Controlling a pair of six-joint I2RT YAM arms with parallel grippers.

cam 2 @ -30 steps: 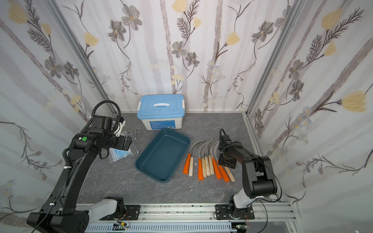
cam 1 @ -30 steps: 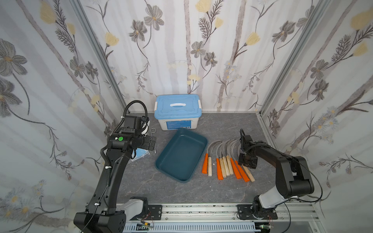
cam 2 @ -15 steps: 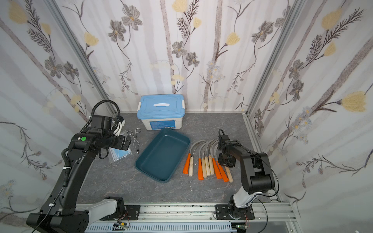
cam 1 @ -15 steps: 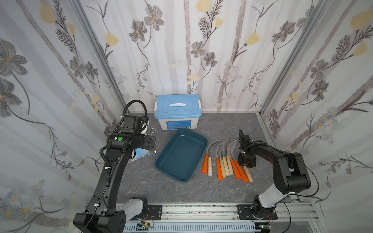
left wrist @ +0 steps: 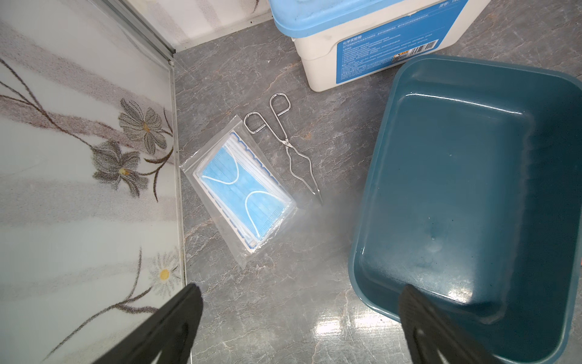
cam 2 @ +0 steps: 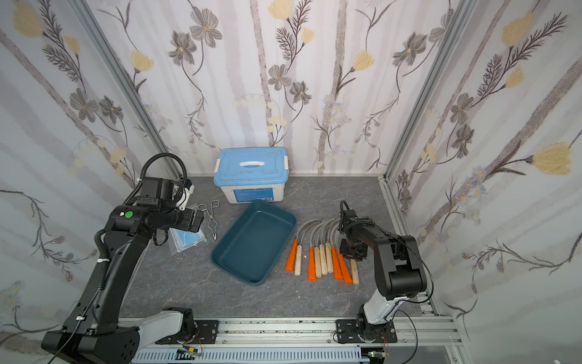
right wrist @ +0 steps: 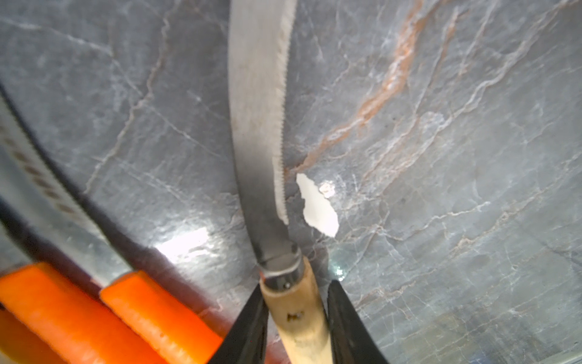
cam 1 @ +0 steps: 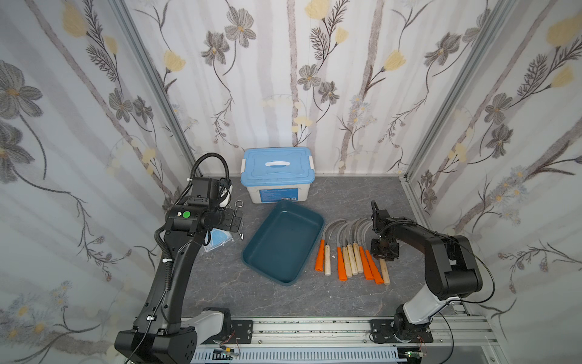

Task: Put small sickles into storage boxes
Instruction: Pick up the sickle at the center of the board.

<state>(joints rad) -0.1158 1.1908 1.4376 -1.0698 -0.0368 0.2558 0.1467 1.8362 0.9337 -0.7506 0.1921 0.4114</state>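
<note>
Overhead and wrist views of a two-arm workcell. The sickles [cam 1: 347, 263] lie in a row on the grey marbled surface [cam 1: 252, 296], just beside the dark teal tray [cam 1: 283, 242], handles toward the robot and curved blades toward the back wall. The tray holds nothing.

The right end effector [right wrist: 296, 285] is down at the end of the row farthest from the tray. Its two fingers [right wrist: 248, 324] are closed against either side of the pale wooden handle of the outermost sickle [right wrist: 263, 201], which rests on the surface next to two orange handles. A white scrap [right wrist: 318, 205] lies just beside its toothed blade.

The left end effector [left wrist: 299, 327] hangs above the surface on the tray's other side, fingers spread wide and holding nothing. Below it lie wire tongs [left wrist: 293, 151] and a bag of face masks [left wrist: 242, 195]. A lidded box [cam 1: 277, 171] stands behind the tray.
</note>
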